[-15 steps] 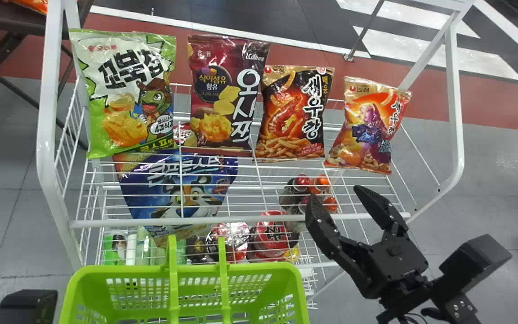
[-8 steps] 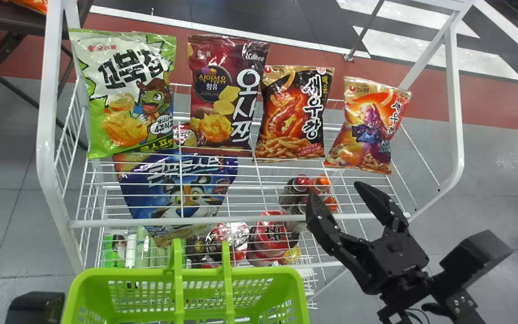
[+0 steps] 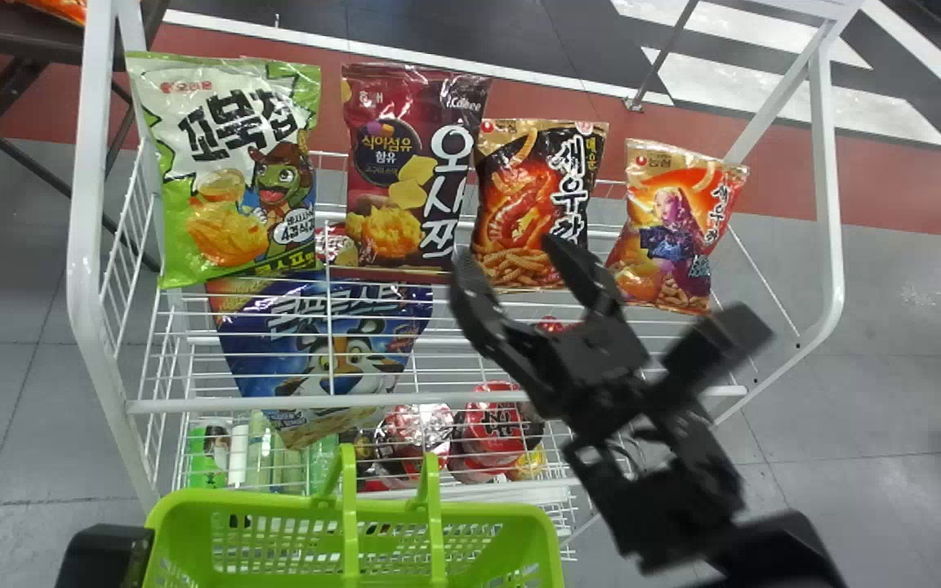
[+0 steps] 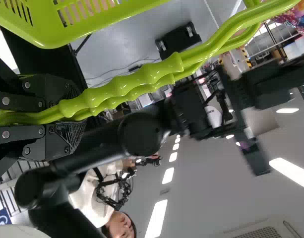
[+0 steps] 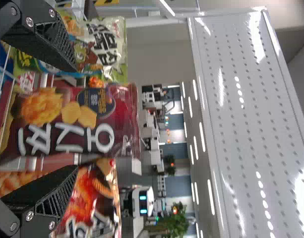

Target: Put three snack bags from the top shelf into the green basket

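The 4 snack bags stand side by side in a row on the top shelf: from the left, a green-and-white bag (image 3: 234, 171), a purple bag (image 3: 393, 163), a black-and-red bag (image 3: 532, 188) and an orange bag (image 3: 671, 233), which tilts a little. The purple and black-and-red bags meet at their edges; a narrow gap parts the black-and-red one from the orange one. Between the row and the shelf's front rail (image 3: 234, 404) lies a strip of wire mesh, and there is more open room beside the orange bag, towards the right side frame (image 3: 828, 204).

The right gripper (image 3: 510, 255) is over the shelf, its arm crossing the front rail from the lower right. Its jaws stand wide apart with nothing in hold; in the right wrist view the purple bag shows between the fingers. I can't tell whether they touch any bag.

The green basket (image 3: 503, 513) is in front of the rack, below the front rail, its 2 handles (image 4: 132, 84) raised. The left gripper (image 4: 75, 114) has its jaws closed around them. What lies at the bottom of the basket, I can't tell. Through the mesh, lower down, are a blue bag (image 3: 315, 351) and red round packs (image 3: 493, 425)
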### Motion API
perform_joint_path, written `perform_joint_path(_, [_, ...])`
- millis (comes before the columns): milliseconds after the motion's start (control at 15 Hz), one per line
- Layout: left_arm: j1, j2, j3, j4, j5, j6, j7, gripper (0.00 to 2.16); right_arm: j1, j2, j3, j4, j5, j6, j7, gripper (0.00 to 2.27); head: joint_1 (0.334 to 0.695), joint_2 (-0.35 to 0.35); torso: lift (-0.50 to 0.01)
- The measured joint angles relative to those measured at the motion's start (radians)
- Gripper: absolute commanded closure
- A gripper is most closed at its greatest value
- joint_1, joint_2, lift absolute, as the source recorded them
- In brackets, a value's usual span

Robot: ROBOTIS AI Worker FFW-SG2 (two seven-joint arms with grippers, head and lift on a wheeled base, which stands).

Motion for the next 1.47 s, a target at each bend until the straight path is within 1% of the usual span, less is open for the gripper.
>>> perform_joint_path(133, [-0.003, -0.006, -0.008, 0.005, -0.008, 0.001, 0.0, 1.63, -0.112, 0.019, 0.067, 0.077, 0.022, 0.08, 0.001, 0.13, 0.695, -0.35, -0.045])
perform_joint_path(200, [-0.004, -0.009, -0.011, 0.008, -0.01, 0.001, 0.0, 1.63, -0.158, 0.032, 0.094, 0.112, 0.032, 0.105, 0.001, 0.13, 0.695, -0.335, -0.045])
perform_joint_path(267, [-0.004, -0.013, -0.013, 0.013, -0.014, 0.0, 0.0, 1.63, -0.199, 0.044, 0.118, 0.148, 0.037, 0.121, 0.002, 0.13, 0.695, -0.314, -0.045])
perform_joint_path(333, [-0.005, -0.017, -0.015, 0.016, -0.02, 0.0, 0.0, 1.63, -0.235, 0.056, 0.138, 0.181, 0.039, 0.132, 0.004, 0.13, 0.695, -0.265, -0.045])
perform_joint_path(400, [-0.005, -0.02, -0.02, 0.018, -0.029, 0.0, 0.0, 1.63, -0.275, 0.071, 0.161, 0.225, 0.04, 0.141, 0.008, 0.13, 0.695, -0.24, -0.045])
perform_joint_path(800, [-0.015, -0.032, -0.03, 0.034, -0.04, 0.02, 0.009, 1.63, -0.518, 0.147, 0.244, 0.51, 0.037, 0.136, 0.023, 0.14, 0.695, -0.118, -0.045])
perform_joint_path(933, [-0.019, -0.033, -0.033, 0.04, -0.042, 0.027, 0.011, 1.63, -0.578, 0.156, 0.259, 0.57, 0.039, 0.14, 0.036, 0.57, 0.695, -0.099, -0.045])
perform_joint_path(1000, [-0.02, -0.033, -0.033, 0.041, -0.042, 0.029, 0.011, 1.63, -0.601, 0.157, 0.262, 0.586, 0.04, 0.167, 0.06, 0.94, 0.695, -0.091, -0.045])
perform_joint_path(1067, [-0.02, -0.033, -0.033, 0.042, -0.041, 0.03, 0.01, 1.63, -0.613, 0.157, 0.263, 0.592, 0.04, 0.199, 0.081, 1.46, 0.695, -0.083, -0.045])
perform_joint_path(1133, [-0.021, -0.034, -0.033, 0.044, -0.04, 0.031, 0.009, 1.63, -0.617, 0.158, 0.263, 0.591, 0.038, 0.228, 0.093, 1.76, 0.695, -0.077, -0.045])
perform_joint_path(1200, [-0.023, -0.034, -0.033, 0.046, -0.038, 0.033, 0.008, 1.63, -0.617, 0.158, 0.263, 0.584, 0.037, 0.262, 0.098, 1.96, 0.695, -0.07, -0.045])
perform_joint_path(1333, [-0.028, -0.034, -0.033, 0.053, -0.035, 0.035, 0.006, 1.63, -0.617, 0.158, 0.26, 0.577, 0.039, 0.291, 0.097, 2.05, 0.695, -0.07, -0.045])
perform_joint_path(1467, [-0.029, -0.034, -0.033, 0.055, -0.032, 0.036, 0.004, 1.63, -0.604, 0.156, 0.257, 0.544, 0.045, 0.308, 0.098, 2.07, 0.695, -0.075, -0.045])
